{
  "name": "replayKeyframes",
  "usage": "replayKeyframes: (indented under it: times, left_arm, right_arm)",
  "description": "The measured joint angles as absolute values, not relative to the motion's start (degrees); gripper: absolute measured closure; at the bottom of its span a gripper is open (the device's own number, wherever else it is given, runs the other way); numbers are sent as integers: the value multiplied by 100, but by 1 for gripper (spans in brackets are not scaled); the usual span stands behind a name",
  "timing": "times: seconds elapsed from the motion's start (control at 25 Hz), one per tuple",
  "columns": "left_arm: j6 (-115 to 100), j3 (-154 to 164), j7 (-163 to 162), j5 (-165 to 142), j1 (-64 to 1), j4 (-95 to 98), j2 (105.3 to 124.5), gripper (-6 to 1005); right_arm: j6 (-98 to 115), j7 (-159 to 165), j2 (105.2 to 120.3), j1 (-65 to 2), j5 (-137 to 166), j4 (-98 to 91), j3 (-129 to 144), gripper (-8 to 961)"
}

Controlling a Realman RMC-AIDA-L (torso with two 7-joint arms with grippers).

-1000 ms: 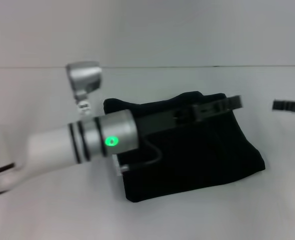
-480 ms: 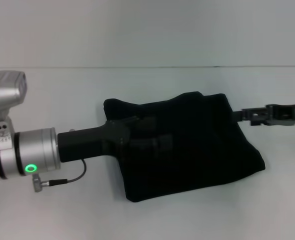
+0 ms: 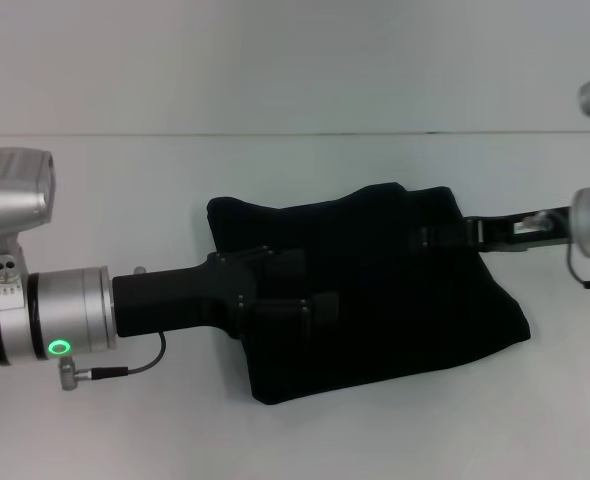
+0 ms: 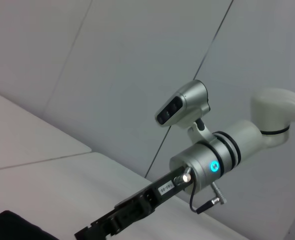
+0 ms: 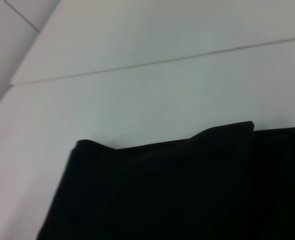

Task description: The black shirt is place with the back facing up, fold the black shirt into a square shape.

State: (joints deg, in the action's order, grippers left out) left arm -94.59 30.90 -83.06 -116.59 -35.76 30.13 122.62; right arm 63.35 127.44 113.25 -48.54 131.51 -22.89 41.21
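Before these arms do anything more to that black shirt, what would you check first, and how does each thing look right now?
1. The black shirt is folded into a compact bundle: ok, though its outline is uneven, not a neat square.
2. The shirt lies fully on the white table: ok, no edge hangs off.
3. The left claw is over the shirt's left half: ok.
4. The right claw reaches the shirt's far right corner: ok.
5. Either claw grips cloth: not the left, which is wide open; cannot tell for the right, black fingers blend into black fabric.
6. The arms are clear of each other: ok, they come in from opposite sides with a gap between them.
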Motion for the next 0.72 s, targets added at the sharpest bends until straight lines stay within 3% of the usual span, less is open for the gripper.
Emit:
replayKeyframes:
  times: [0.24, 0.72]
  left_arm:
    - [-9397, 3093, -8308, -11664, -3593, 2989, 12261, 51]
    - [-9240, 3151, -8377, -11672, -3630, 2971, 12252, 55]
  right_arm:
    - [5793, 12705, 11572, -4955, 13155, -2283, 4356, 45]
    - [6112, 12699, 11595, -4964, 12987, -2362, 4294, 48]
